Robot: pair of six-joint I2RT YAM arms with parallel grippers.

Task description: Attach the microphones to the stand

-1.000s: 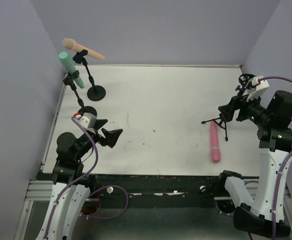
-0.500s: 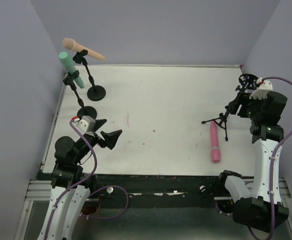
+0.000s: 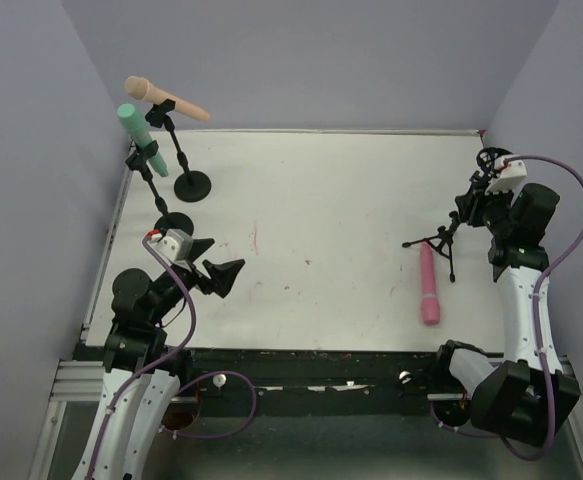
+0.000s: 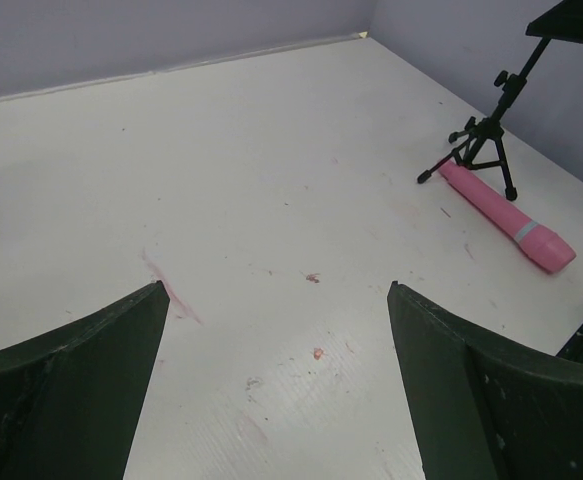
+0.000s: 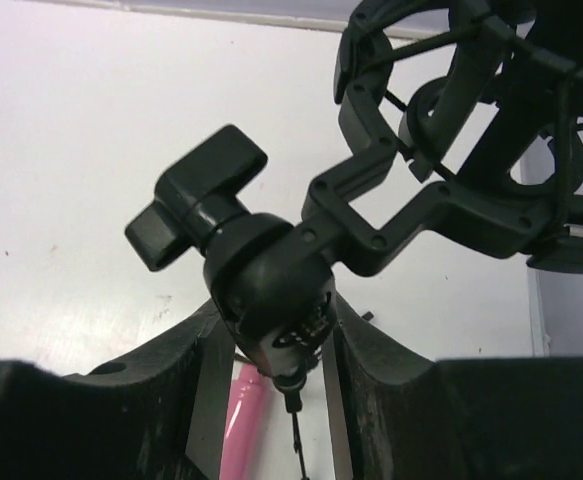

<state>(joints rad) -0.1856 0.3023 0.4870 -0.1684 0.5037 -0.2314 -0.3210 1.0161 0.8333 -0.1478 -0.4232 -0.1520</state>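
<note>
On the counter (image 3: 321,200), far left, the rear stand (image 3: 183,165) carries one microphone (image 3: 166,100); just before it, the front stand (image 3: 156,195) carries another microphone (image 3: 141,140). Far right, a third microphone (image 3: 429,285) lies before the tripod stand (image 3: 441,238), its far end between the legs.

By the table's (image 3: 351,190) near edge, left arm (image 3: 131,410) and right arm (image 3: 519,310) are showing white links, black joints and looping purple cables (image 3: 575,225). Left gripper (image 4: 274,287) fingers (image 4: 66,400) are showing black.

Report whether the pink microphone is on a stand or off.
Off. The pink microphone lies flat on the table beside the tripod stand's feet; its ring mount holds nothing.
</note>
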